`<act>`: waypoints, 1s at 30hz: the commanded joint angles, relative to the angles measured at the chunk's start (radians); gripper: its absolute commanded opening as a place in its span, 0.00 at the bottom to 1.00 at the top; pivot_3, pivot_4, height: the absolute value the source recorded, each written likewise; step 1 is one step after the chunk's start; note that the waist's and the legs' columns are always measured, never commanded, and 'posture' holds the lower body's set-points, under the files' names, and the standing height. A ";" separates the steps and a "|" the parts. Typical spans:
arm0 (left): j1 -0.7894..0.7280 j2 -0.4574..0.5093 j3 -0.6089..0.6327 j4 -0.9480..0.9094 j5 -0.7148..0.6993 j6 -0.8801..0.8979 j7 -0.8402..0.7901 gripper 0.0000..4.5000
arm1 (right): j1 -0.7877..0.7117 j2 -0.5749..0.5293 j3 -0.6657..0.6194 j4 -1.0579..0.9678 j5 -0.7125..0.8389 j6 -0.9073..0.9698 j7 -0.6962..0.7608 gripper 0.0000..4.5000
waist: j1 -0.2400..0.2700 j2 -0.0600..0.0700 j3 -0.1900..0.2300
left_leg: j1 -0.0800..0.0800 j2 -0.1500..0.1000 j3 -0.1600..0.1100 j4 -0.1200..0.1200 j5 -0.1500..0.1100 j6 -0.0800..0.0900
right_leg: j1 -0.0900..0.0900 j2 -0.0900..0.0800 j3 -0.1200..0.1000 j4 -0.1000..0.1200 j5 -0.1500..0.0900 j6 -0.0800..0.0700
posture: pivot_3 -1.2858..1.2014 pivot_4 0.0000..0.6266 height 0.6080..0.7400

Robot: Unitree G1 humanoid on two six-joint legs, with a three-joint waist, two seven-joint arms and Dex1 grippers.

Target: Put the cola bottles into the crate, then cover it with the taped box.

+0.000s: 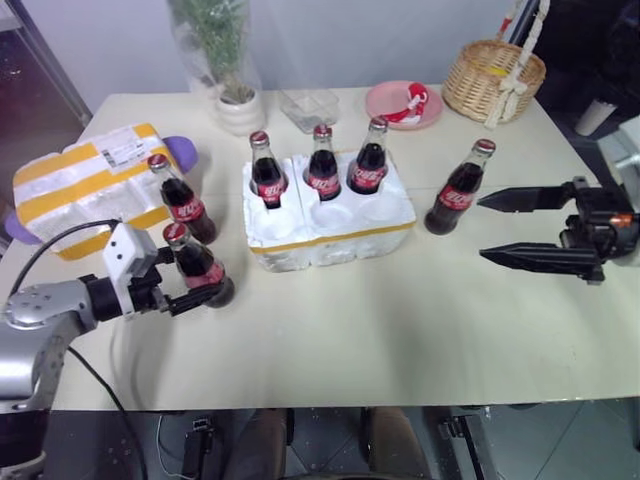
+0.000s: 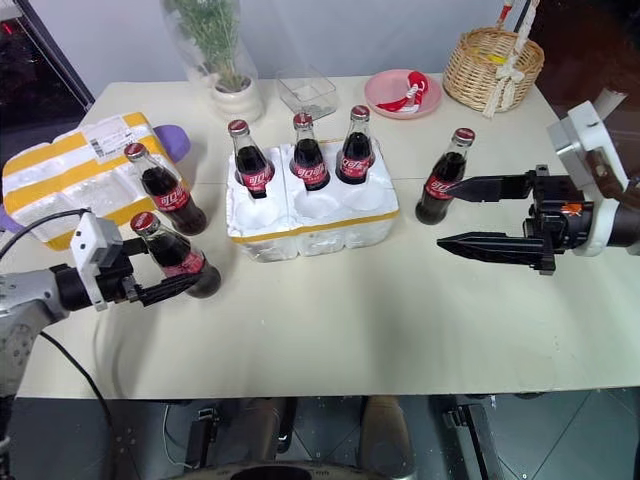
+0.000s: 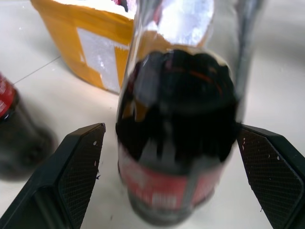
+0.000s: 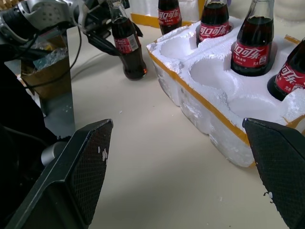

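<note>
The crate stands in the middle of the table, and three cola bottles already stand in its back row of wells; the three front wells are empty. Three bottles are not yet in. One stands just right of the crate, one stands at centre left against the taped box, and one stands at lower left.

The left gripper has its fingers wide open on both sides of this lower left bottle; in the left wrist view the bottle is between the pads with a gap on each side, so I judge it is not yet gripped. The right gripper hangs at the right of the frame, open wide and holding nothing.

The taped box lies at upper left, not yet used as cover.

At the back stand a plant pot, a clear dish, a pink plate and a basket, all well apart from the crate.
</note>
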 commanded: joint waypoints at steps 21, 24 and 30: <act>-0.089 0.133 0.053 -0.096 -0.254 0.219 -0.114 0.63 | 0.057 0.019 -0.061 -0.070 0.023 -0.011 -0.013 1.00 | 0.002 -0.003 0.002 | -0.001 0.000 -0.001 0.000 0.000 0.000 | 0.000 0.000 0.000 0.000 0.000 0.000 | 0.52 0.24 0.98; -0.185 0.196 0.073 -0.085 -0.344 0.292 -0.148 0.63 | 0.081 0.029 -0.067 -0.084 0.015 -0.029 -0.019 1.00 | 0.002 -0.004 0.002 | -0.001 0.000 -0.001 0.001 0.000 0.000 | 0.000 0.000 -0.001 0.000 0.000 0.000 | 0.52 0.24 0.98; -0.559 0.105 -0.050 0.034 -0.417 0.374 -0.102 0.63 | 0.122 0.069 -0.056 -0.119 -0.013 -0.075 -0.059 1.00 | 0.004 -0.004 0.002 | -0.001 -0.001 -0.001 0.001 0.000 0.000 | 0.001 0.000 -0.001 0.000 0.000 0.000 | 0.52 0.24 0.98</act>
